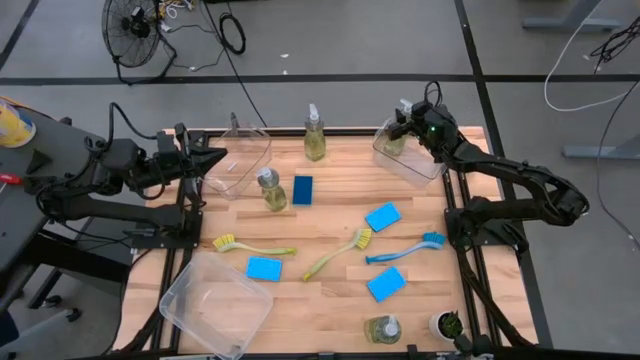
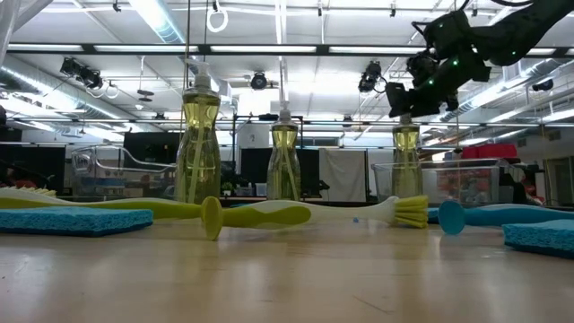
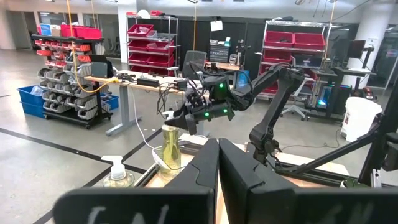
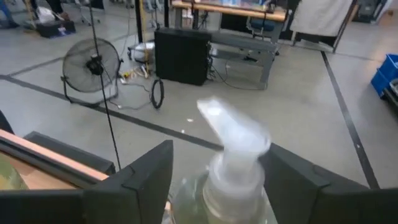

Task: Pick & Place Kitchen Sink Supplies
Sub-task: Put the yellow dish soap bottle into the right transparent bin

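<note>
Now we see our right pincer at the far right corner of the wooden tabletop, over a clear plastic bin. A small clear pump bottle of yellow-green soap sits between its fingers, which stand a little way off each side of the pump. We think the pincer is letting the bottle go into the bin, but we cannot tell if it still touches.

So one bottle looks about done. Lots is left. Three more soap bottles stand out on the wood. Four flat blue sponges and three long dish brushes lie in the middle. A second clear bin by the left arm and a third clear bin at the near left look like they have nothing in them.

Our left pincer is squeezed shut on nothing and waits at the left edge.

Room is tight by the bin walls. We think lifting straight up is safest there.
</note>
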`<state>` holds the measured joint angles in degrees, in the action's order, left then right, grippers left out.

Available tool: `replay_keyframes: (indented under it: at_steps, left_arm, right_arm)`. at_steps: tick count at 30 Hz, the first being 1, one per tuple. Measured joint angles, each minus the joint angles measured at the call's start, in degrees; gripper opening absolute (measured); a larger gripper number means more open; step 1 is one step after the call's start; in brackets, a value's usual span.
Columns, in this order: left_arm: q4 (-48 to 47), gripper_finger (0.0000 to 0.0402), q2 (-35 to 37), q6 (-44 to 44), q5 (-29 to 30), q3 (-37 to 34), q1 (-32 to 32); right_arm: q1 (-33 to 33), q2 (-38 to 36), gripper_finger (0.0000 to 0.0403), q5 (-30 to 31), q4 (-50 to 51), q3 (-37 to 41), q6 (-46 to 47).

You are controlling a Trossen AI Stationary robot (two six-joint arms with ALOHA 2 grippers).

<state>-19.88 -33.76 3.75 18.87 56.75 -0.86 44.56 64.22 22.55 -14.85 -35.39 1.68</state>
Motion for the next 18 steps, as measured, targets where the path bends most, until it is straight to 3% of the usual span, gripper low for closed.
replay_keyframes:
  at_steps: [18]
  left_arm:
    - [0.0, 0.0016, 0.01, -0.02, 0.0, 0.0, 0.01]
  right_arm:
    - [-2.57, -13.77, 0.0249, -4.16, 5.52, -3.26, -3.7]
